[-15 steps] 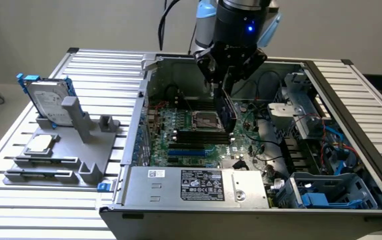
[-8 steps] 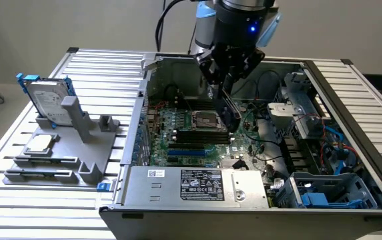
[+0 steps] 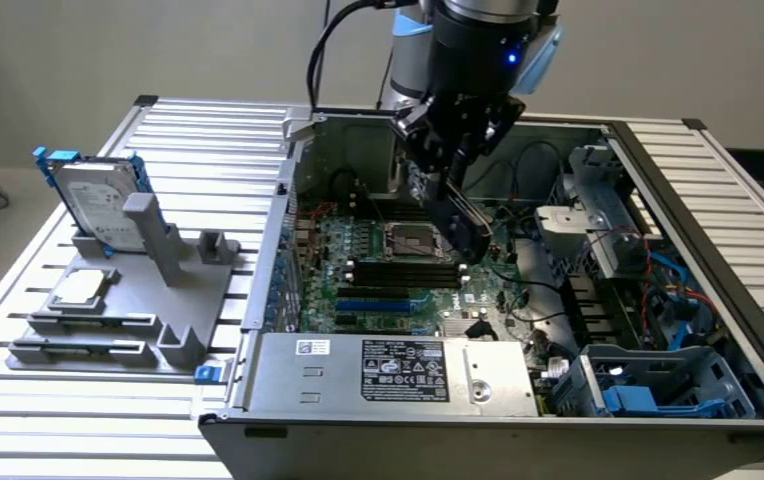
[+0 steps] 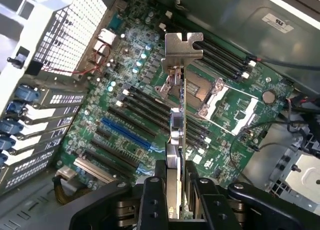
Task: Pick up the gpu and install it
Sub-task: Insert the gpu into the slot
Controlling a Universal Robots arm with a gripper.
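1 gripper point(image 4: 175, 190) clamps 1 gpu point(image 4: 176, 130) above the motherboard point(image 3: 369, 250) in 1 open case point(image 3: 355, 440), with 1 hard drive point(image 3: 95, 200) and 1 chip point(image 3: 82, 288) on a slatted metal table point(image 3: 195, 130), grey wall point(image 3: 89, 50) behind.

Open room surrounds the gpu point(image 4: 176, 127) above the motherboard point(image 3: 369, 250); power supply point(image 3: 396, 372) and cables point(image 4: 292, 65) border it.

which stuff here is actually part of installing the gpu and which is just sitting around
In the job:
- gpu, held in the gripper
- motherboard, inside the case

Lying about:
- hard drive
- chip
- grey stand that holds both, outside the case
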